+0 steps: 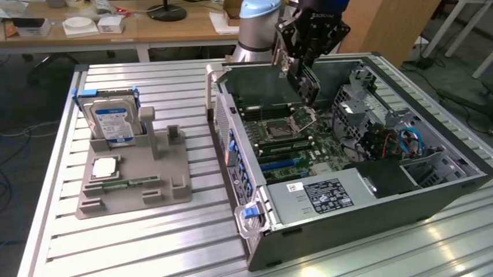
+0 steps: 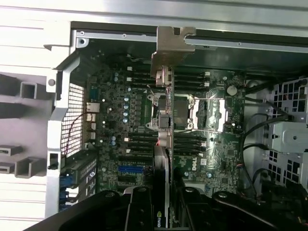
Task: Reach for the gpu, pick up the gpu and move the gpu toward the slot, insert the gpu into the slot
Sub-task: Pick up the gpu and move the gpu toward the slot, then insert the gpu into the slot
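Note:
My gripper [image 1: 299, 60] hangs over the open computer case [image 1: 431, 199], shut on the gpu [image 1: 306, 83]. The card is black and hangs on edge above the green motherboard [image 1: 304, 144], over the silver processor socket [image 1: 282, 128] and clear of the board. In the wrist view the gpu [image 2: 163, 144] is seen edge-on, its pale metal bracket [image 2: 168, 48] at the far end, and the gripper [image 2: 164, 204] clamps it between its black fingers [image 2: 139, 207]. The blue slot [image 1: 281, 164] lies nearer the case's rear end on the board; the wrist view places the slot [image 2: 131, 169] to one side of the card's edge.
A grey fixture [image 1: 142, 184] on the slatted table at the exterior view's left holds a silver hard drive [image 1: 114, 118], a processor chip [image 1: 104, 168] and a memory stick [image 1: 123, 183]. Inside the case sit a power supply [image 1: 324, 195] and blue cables [image 1: 408, 141].

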